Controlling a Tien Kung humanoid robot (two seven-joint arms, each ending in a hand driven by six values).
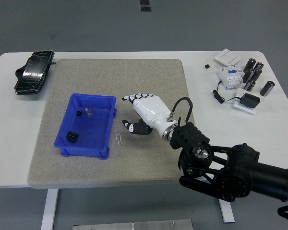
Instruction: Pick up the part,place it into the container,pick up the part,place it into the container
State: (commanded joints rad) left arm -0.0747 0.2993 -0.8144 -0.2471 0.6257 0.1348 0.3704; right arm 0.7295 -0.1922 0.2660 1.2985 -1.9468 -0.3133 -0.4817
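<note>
The right hand (140, 111) hovers over the mat (120, 76) on the worktop (5, 158). Just left of the hand sits the bin (87, 101), with three small parts (72, 136) inside it. A thin bent wire (119, 139) lies on the mat between bin and hand, slightly nearer the front edge. Far left and behind lies a pouch (33, 72). Far right and behind, a cluster of cylinders (254, 75), a breaker (229, 75) and an adapter (250, 101).
</note>
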